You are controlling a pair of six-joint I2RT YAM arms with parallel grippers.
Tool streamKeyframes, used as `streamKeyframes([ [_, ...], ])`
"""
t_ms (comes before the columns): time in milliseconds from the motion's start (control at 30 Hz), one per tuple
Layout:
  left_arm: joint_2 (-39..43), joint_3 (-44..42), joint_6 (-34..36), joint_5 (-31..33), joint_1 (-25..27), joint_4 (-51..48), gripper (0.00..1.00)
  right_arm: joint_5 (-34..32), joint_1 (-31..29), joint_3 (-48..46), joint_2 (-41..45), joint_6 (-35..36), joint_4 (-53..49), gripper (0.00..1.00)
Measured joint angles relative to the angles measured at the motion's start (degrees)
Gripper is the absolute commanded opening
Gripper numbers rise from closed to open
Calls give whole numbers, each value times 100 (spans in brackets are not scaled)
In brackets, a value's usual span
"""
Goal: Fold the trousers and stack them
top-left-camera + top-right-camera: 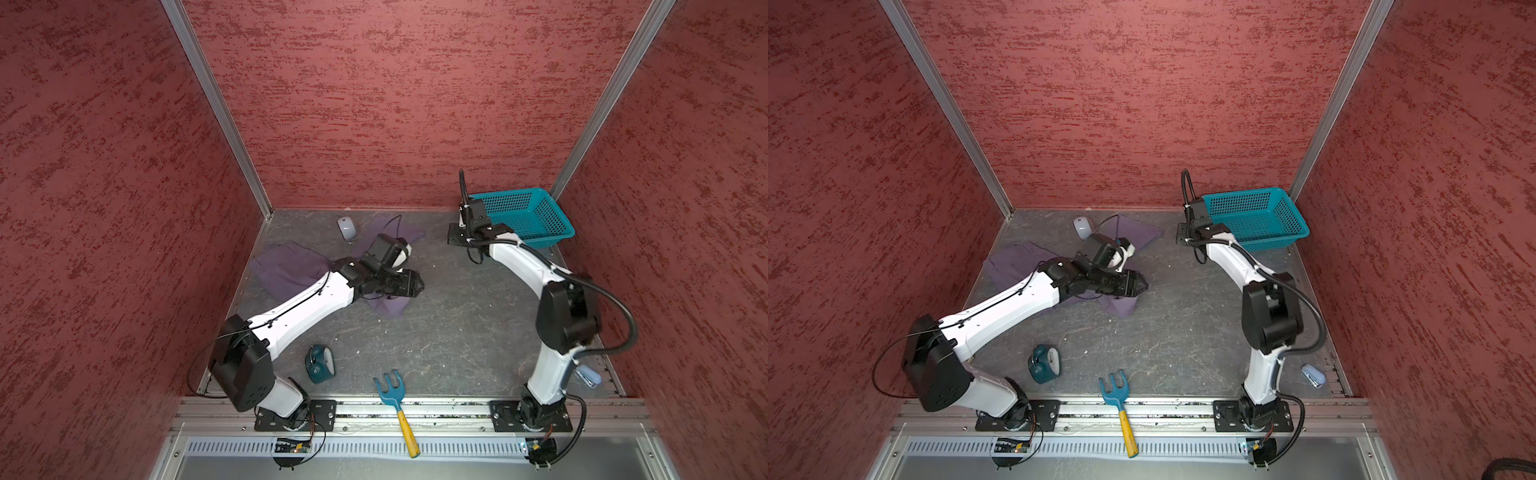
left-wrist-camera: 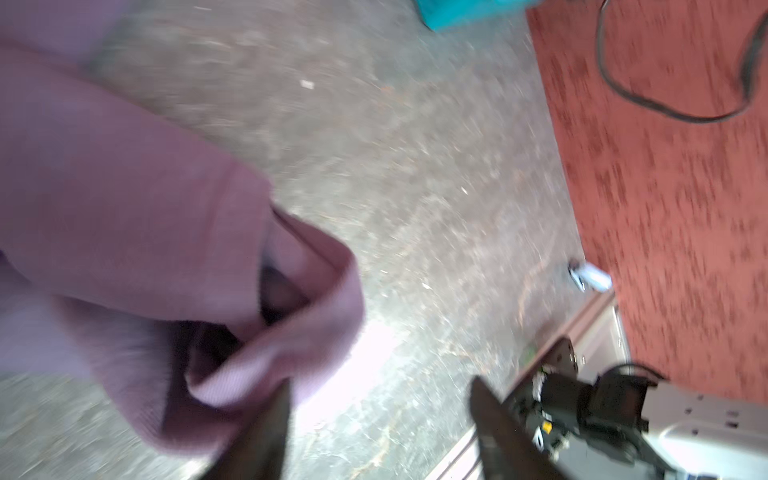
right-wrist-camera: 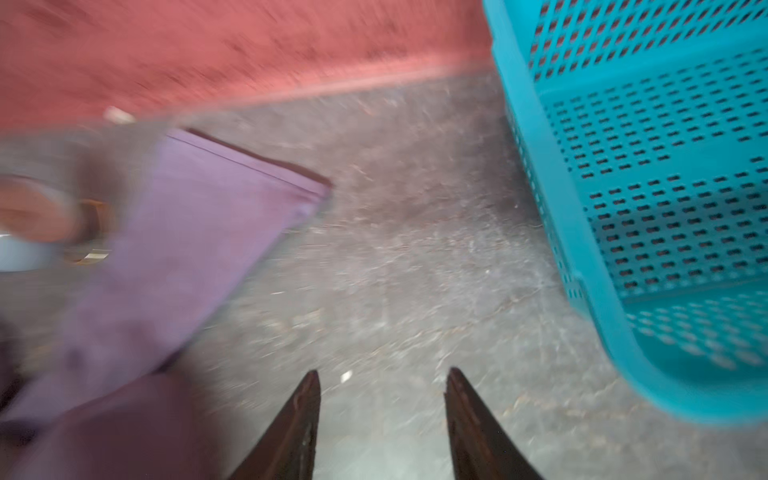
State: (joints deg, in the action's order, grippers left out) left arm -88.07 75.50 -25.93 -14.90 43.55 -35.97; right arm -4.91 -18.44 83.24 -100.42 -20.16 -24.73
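The purple-grey trousers [image 1: 286, 270] lie crumpled at the back left of the table in both top views, partly under my left arm. A leg end [image 1: 390, 306] sticks out just below my left gripper [image 1: 419, 286]. In the left wrist view that gripper [image 2: 380, 386] stands wide open over bare table, with a rolled hem of the trousers [image 2: 291, 332] against one finger. My right gripper [image 1: 456, 239] hangs between the trousers and the basket. In the right wrist view it [image 3: 383, 372] is open and holds nothing, with a flat leg of the trousers [image 3: 187, 232] off to one side.
A teal mesh basket [image 1: 523, 216] stands at the back right corner. A white computer mouse [image 1: 347, 228] lies by the trousers at the back. A teal alarm clock [image 1: 319, 363], a blue toy rake [image 1: 395, 403] and a pale blue stapler [image 1: 588, 376] sit near the front edge.
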Motion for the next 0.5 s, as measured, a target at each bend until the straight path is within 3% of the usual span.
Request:
streamKeyframes([
  [100,-61,343,197,37,240,-98,100,13,-114,-920,1182,-212,457,55],
  [200,223,378,310,280,-35,-264,96,-72,-297,-1646,1926,-267,728,57],
  [333,962,181,278,822,-1429,-511,96,-160,-866,-2402,2184,-267,916,60],
  [500,1375,-177,42,1373,-3379,-811,99,-201,-1569,-2645,1609,-190,1038,64],
])
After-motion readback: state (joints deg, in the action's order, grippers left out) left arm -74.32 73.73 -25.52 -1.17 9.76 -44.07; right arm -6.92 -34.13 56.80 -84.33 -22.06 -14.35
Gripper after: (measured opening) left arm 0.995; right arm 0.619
